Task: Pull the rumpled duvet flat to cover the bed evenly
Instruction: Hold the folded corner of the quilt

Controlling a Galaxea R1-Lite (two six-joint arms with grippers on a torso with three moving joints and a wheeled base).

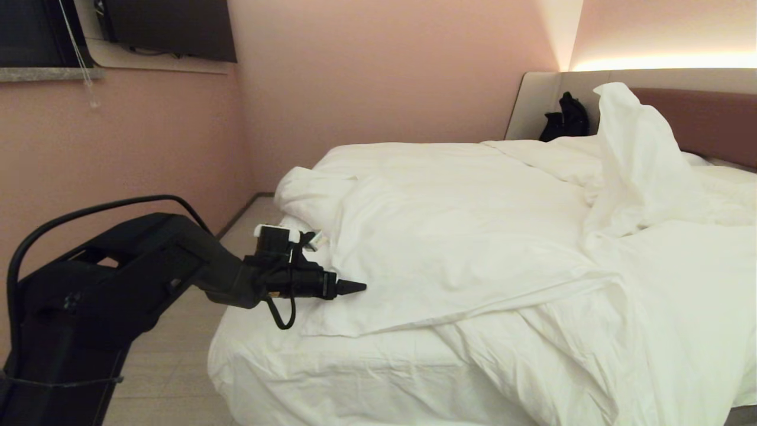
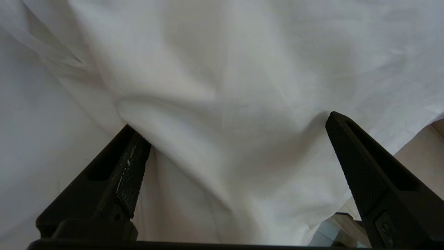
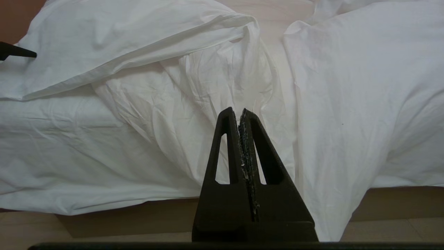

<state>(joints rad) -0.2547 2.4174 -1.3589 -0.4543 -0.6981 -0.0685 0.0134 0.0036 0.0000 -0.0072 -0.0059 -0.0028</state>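
The white duvet [image 1: 461,236] lies rumpled across the bed [image 1: 355,373], with one part heaped up against the brown headboard [image 1: 709,118] and its near side hanging over the bed's near edge. My left gripper [image 1: 356,288] reaches in from the left, level, to the duvet's folded left edge. In the left wrist view the left gripper [image 2: 232,123] is wide open, and a soft fold of the duvet [image 2: 225,69] fills the space between its fingers, unpinched. My right gripper [image 3: 239,113] is shut and empty, hanging back from the near side of the bed where the duvet [image 3: 347,86] drapes down.
A black bag [image 1: 565,118] sits by the headboard at the bed's far right corner. Pink walls close the room on the left and behind the bed. A strip of pale floor [image 1: 177,355] runs along the bed's left side.
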